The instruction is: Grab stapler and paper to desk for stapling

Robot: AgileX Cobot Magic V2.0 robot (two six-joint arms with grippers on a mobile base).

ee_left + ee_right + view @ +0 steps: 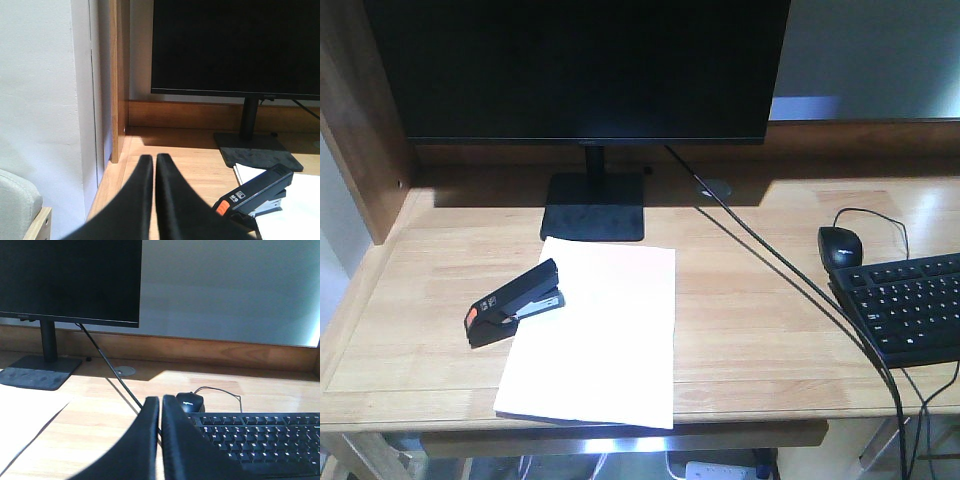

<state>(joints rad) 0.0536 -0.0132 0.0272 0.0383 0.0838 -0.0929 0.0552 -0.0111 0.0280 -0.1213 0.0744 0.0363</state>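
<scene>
White paper is lying flat on the light-wood desk in front of the monitor, its near edge reaching the desk's front rim. A black stapler is resting across the sheet's left edge. Both the left gripper and right gripper are sitting pressed together, holding nothing, the right one near the keyboard and mouse
</scene>
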